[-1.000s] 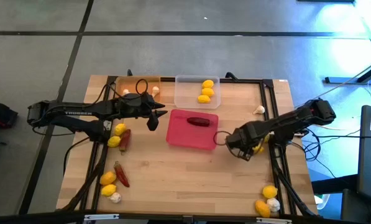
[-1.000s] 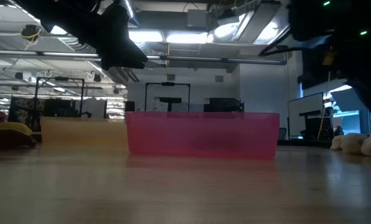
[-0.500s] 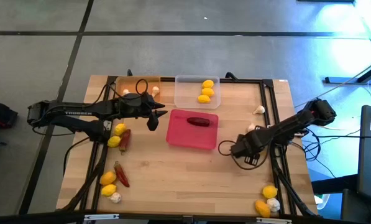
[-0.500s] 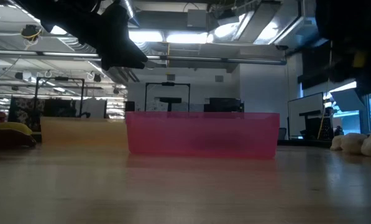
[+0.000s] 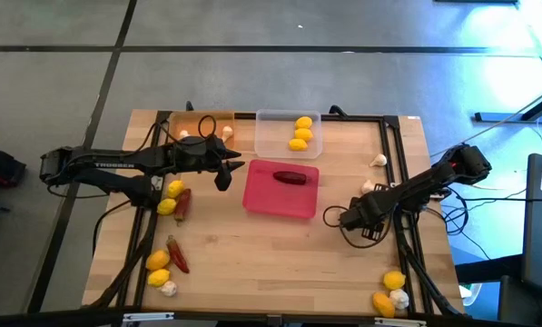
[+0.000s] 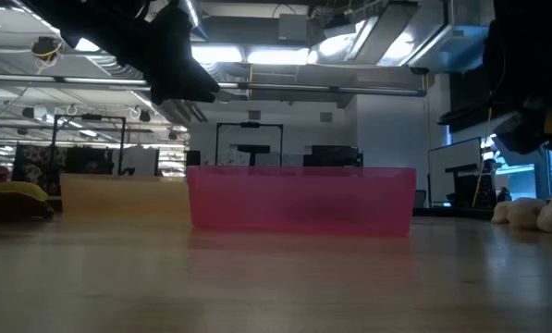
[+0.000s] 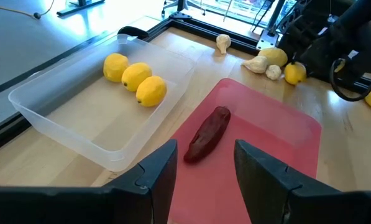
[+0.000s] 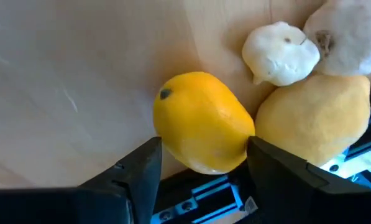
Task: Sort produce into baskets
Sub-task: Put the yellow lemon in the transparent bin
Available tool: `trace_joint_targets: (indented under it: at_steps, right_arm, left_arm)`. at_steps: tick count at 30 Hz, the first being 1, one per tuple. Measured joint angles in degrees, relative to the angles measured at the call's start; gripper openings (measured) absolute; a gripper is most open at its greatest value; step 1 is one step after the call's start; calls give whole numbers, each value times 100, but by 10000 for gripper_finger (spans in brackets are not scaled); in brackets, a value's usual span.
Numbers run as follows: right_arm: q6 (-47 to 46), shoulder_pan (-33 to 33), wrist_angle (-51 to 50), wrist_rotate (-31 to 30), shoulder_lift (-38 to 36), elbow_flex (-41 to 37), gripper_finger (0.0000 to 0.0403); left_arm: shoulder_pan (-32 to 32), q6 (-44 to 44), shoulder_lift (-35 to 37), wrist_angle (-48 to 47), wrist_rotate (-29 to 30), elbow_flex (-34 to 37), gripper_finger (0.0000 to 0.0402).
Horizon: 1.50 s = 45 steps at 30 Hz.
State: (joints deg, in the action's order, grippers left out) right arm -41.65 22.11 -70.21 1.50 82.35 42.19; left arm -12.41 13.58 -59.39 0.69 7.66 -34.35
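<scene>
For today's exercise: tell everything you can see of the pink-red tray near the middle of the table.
The pink-red tray is a shallow rectangle with rounded corners, of what looks like translucent plastic, resting flat on the wooden table just in front of the clear tray. It holds a single dark red chili pepper, lying near its far end. The left end effector, fingers apart, hangs at its left edge; they are well above the tray, not touching it.

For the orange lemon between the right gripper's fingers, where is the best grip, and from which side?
Grip the orange lemon across its narrow middle, coming straight down from above. The right gripper is open and already straddles it. A paler lemon presses against one flank, with garlic just beyond, so that finger probably has to wedge between the two lemons.
</scene>
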Motion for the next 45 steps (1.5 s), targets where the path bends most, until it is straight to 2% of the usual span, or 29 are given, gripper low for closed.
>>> trace_joint_targets:
  at_steps: [14, 23, 27, 37, 45]
  right_arm:
    - [-15, 0, 248, -22, -7, -74, 223]
    - [106, 0, 202, -90, -7, -70, 136]
    - [123, 0, 172, -85, 1, -19, 114]
    - [169, 0, 201, -107, 15, 822, 112]
    - [472, -39, 137, -794, 13, 1512, 112]
  left_arm:
    - [1, 0, -1, 0, 0, 0, 154]
    - [0, -2, -1, 0, 0, 0, 154]
    - [-1, -2, -1, 0, 2, 0, 155]
    - [0, -3, -1, 0, 1, 0, 155]
    - [1, -4, -1, 0, 0, 0, 155]
